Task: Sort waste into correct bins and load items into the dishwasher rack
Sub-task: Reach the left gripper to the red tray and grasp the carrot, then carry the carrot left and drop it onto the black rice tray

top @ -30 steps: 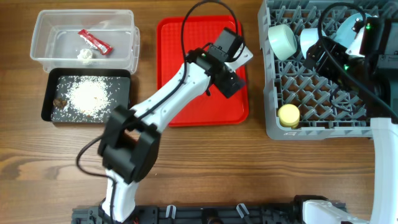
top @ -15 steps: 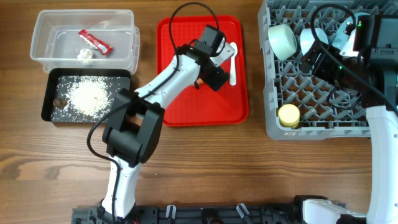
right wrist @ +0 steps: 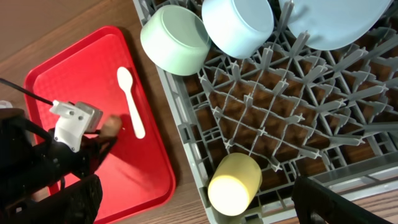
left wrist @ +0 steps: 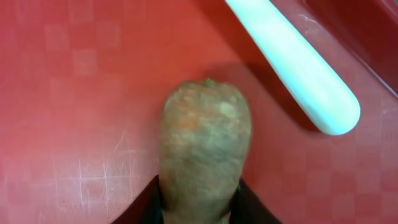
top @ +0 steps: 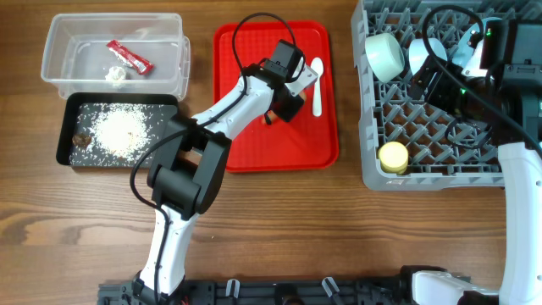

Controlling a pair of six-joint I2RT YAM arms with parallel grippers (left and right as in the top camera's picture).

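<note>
Left: red snack wrapper (top: 129,56) and white scrap (top: 116,74) in clear tub (top: 55,25); rice (top: 118,131) and brown lump (top: 82,138) in black tray (top: 61,146). Centre, on red serving tray (top: 254,152): left gripper (top: 284,103), jaws pinching orange carrot (left wrist: 204,149), a stubby dull orange-brown piece with blunt tip, just beside white spoon (left wrist: 292,68). Right, over grey rack (top: 373,174) with pale-green bowl (top: 385,55) and yellow cup (top: 393,156) among its pegs: right gripper (top: 436,80), jaws spread, empty

Setting: robot test bench, laid out as a mock kitchen clean-up station.

Evidence:
- wood-grain tabletop (top: 356,229)
- left arm (top: 182,182) and right arm (top: 521,203), both white and black, rising from a black rail (top: 279,295) at the lower edge
- grey dishwasher rack (top: 373,161), right
- red serving tray (top: 254,144), centre
- clear tub (top: 59,51) and black tray (top: 68,157), upper left
</note>
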